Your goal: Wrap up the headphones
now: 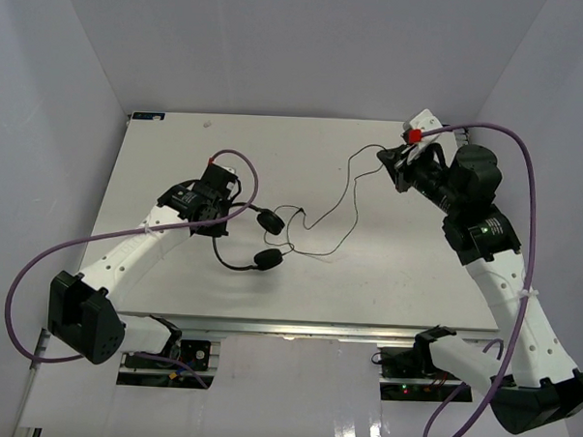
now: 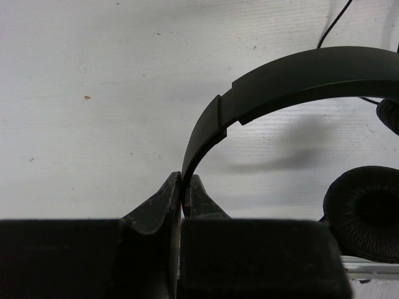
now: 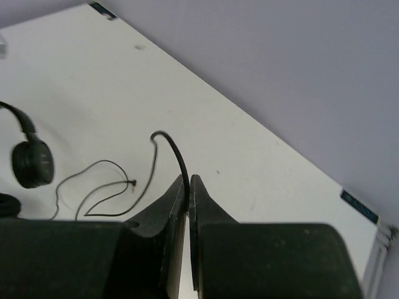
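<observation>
The small black headphones [image 1: 267,260] are held up over the white table, a bit left of its middle, in the top view. The thin headband [image 1: 218,255] curves out to the left, and the 2 round earcups sit one above the other on its right side. The left gripper [image 1: 224,218] is at the upper part of that curve. In the left wrist view the left gripper [image 2: 185,187] has its 2 fingers pressed tight together on the headband [image 2: 299,78], which rises from the tips and arches off to the right of the frame. One soft earcup [image 2: 365,212] shows at the lower right of that view. The long thin cord [image 1: 349,173] runs from the earcups in loose loops across the middle of the table and up to the upper right of the top view. There the right gripper [image 1: 384,158] meets it, near the far edge of the table. In the right wrist view the right gripper [image 3: 188,180] is pinched closed on the cord [image 3: 177,152], which sticks up from between the tips and bends over to the left. More of the cord lies in loops on the table at the left of that view, close to an earcup [image 3: 32,163]. A thick purple cable [image 1: 530,190] hangs in a big loop from each arm.
</observation>
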